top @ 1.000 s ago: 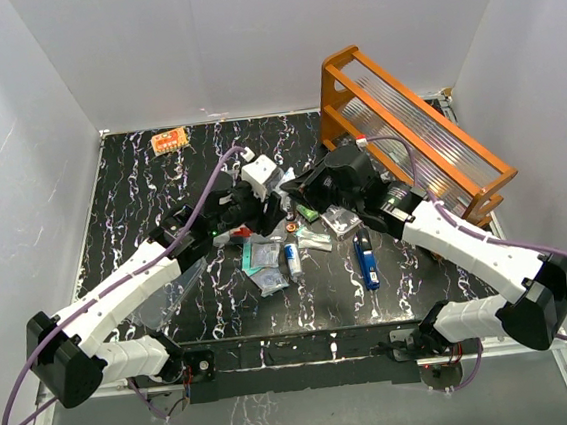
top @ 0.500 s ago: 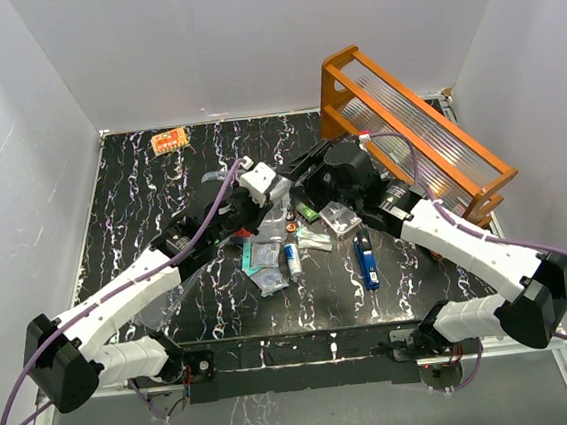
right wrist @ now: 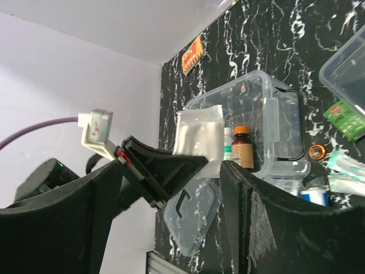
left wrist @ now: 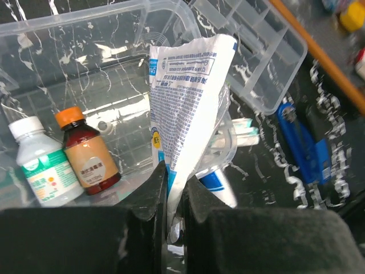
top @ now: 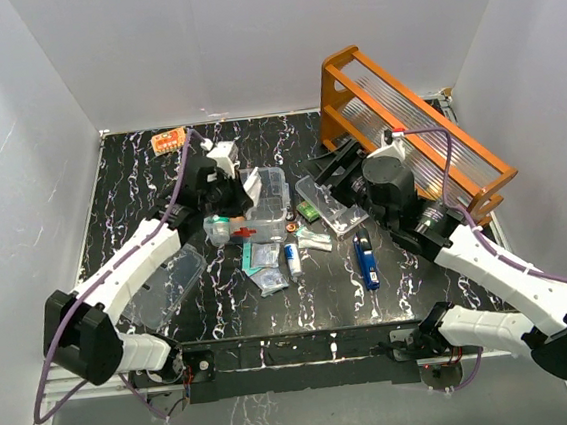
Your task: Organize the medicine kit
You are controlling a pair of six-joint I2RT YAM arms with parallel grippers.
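sachet (left wrist: 191,108) with illegible blue print in left tool (left wrist: 174,191)

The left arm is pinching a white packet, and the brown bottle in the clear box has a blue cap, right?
Not quite. The brown bottle in the clear box has an orange cap, not a blue one; the left wrist view shows it. The rest is right: the left end effector is pinching the white packet.

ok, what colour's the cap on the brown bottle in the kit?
Orange; the cap shows best in the left wrist view.
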